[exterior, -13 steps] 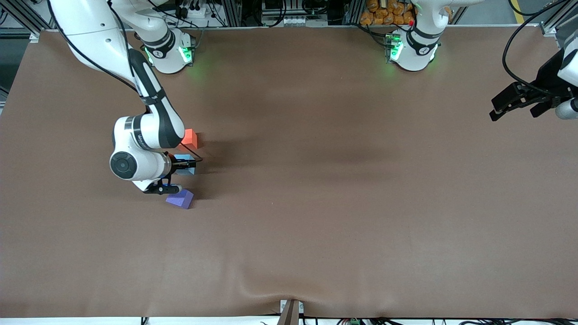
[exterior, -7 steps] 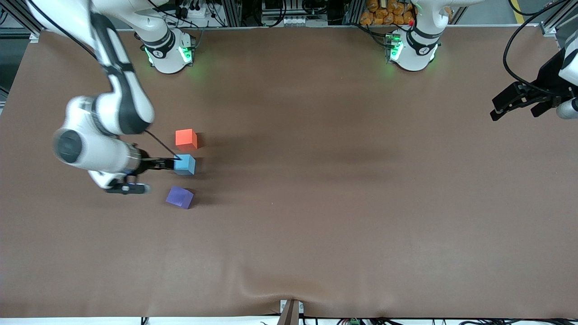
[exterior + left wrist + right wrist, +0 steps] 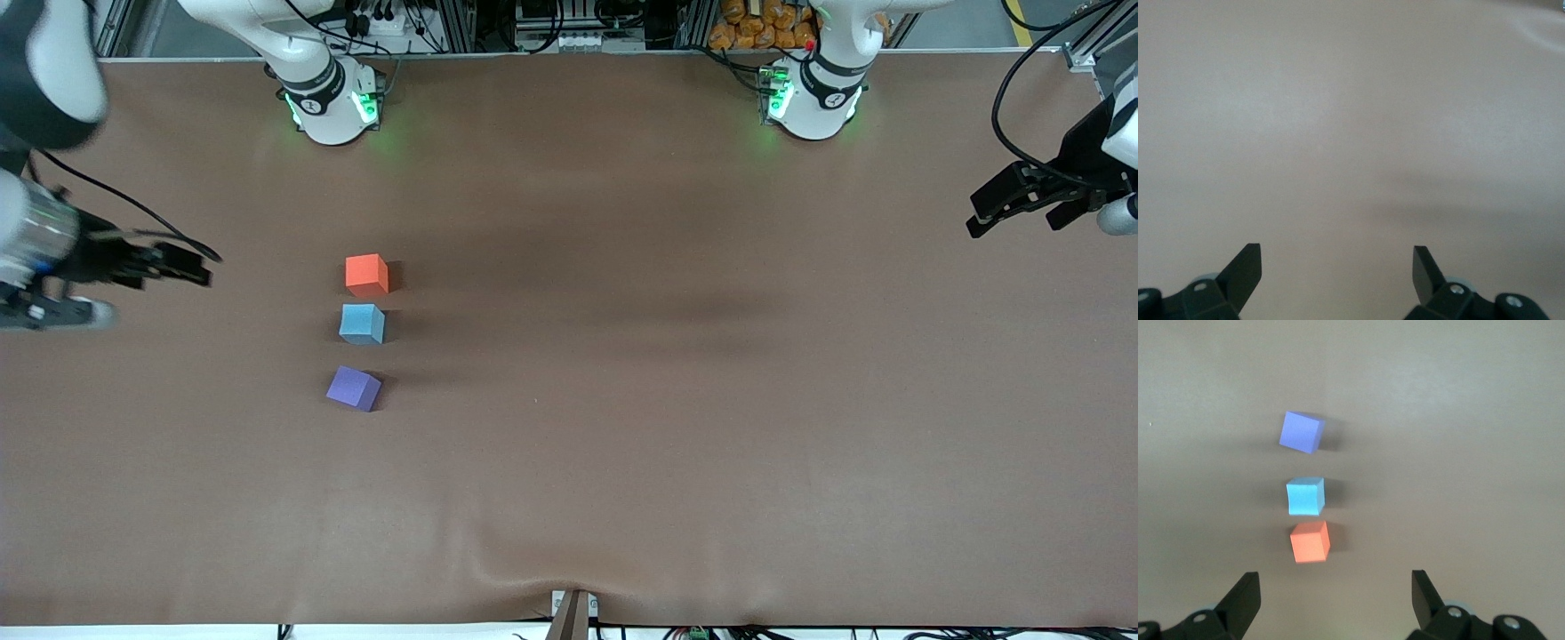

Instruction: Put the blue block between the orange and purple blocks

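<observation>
The front view looks steeply down from high across the table (image 3: 622, 462), facing both arm bases along its top edge, and takes in nearly the whole brown surface.

The right wrist view looks down from well above the table past its own two fingers (image 3: 1245, 593). It shares the row of three cubes with the front view: the orange block (image 3: 1310, 542), the blue block (image 3: 1305, 496) and the purple block (image 3: 1301, 432).

The left wrist view looks down past its fingers (image 3: 1246, 267) at bare table (image 3: 1351, 133) only, a patch at the left arm's end of the front view.
</observation>
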Controlling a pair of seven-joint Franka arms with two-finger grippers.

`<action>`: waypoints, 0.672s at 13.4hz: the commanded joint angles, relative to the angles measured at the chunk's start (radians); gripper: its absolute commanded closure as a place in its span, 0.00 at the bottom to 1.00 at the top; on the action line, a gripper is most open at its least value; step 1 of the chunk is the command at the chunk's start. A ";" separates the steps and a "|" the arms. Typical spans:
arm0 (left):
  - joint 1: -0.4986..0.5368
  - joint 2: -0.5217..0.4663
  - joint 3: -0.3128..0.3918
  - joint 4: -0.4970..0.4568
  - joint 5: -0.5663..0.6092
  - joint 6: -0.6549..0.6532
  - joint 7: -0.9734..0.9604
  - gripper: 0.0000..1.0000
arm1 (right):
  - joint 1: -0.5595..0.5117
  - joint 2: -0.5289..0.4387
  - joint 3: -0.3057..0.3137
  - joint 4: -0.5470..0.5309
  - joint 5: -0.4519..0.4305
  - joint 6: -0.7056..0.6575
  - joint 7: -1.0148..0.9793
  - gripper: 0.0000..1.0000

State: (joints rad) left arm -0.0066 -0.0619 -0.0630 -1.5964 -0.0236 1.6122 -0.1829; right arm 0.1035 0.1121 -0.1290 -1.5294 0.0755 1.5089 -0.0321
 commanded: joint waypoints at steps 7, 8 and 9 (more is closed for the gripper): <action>0.027 -0.007 -0.003 0.013 -0.012 -0.017 0.043 0.00 | -0.117 -0.172 0.061 0.035 -0.066 -0.176 -0.082 0.00; 0.027 -0.007 -0.003 0.015 -0.012 -0.017 0.043 0.00 | -0.143 -0.183 0.078 0.032 -0.066 -0.186 -0.068 0.00; 0.027 -0.006 -0.003 0.015 -0.010 -0.017 0.043 0.00 | -0.148 -0.187 0.086 0.032 -0.066 -0.182 -0.066 0.00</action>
State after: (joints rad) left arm 0.0098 -0.0621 -0.0623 -1.5935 -0.0236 1.6122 -0.1572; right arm 0.0028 -0.0436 -0.0916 -1.4637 0.0285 1.3250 -0.1161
